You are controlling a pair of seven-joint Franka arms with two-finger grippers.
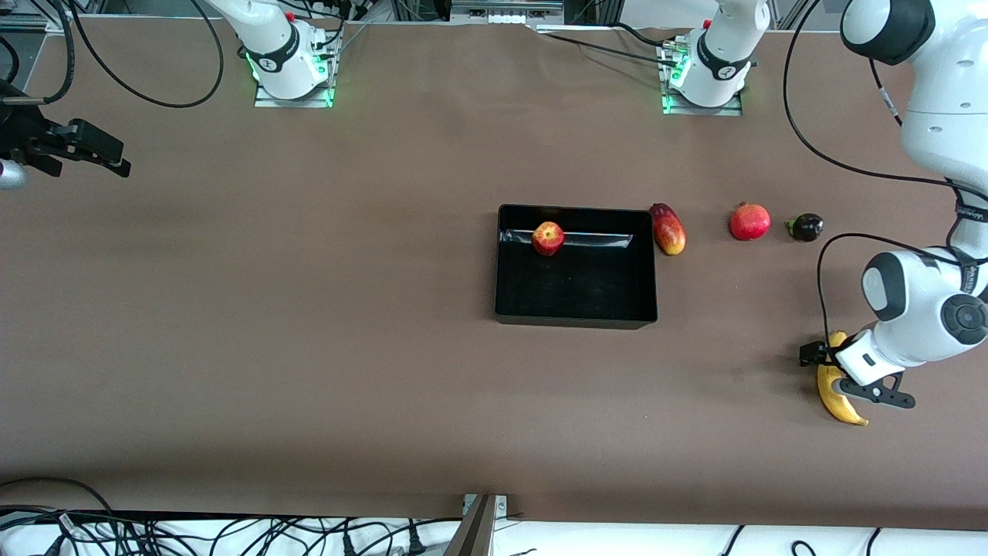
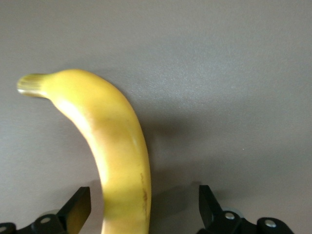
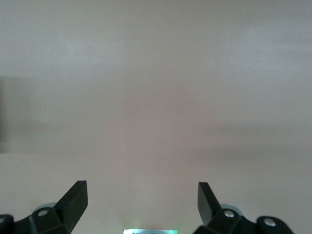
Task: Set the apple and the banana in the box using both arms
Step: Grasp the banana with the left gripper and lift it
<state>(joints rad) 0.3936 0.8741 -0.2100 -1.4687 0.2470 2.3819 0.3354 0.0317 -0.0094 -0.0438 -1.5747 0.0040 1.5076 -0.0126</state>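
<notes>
Front view: small red apple [image 1: 548,238] in glossy black box [image 1: 575,309]; left hand [image 1: 830,363] released astride curved yellow banana [image 2: 117,156] on tabletop [image 1: 309,309], should clench mid-body squarely; right hand [image 3: 141,204] released, waiting.

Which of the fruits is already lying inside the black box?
Only the apple, small and red with yellowish patches, lies in the box. The mango, pomegranate and banana lie on the table outside it.
</notes>
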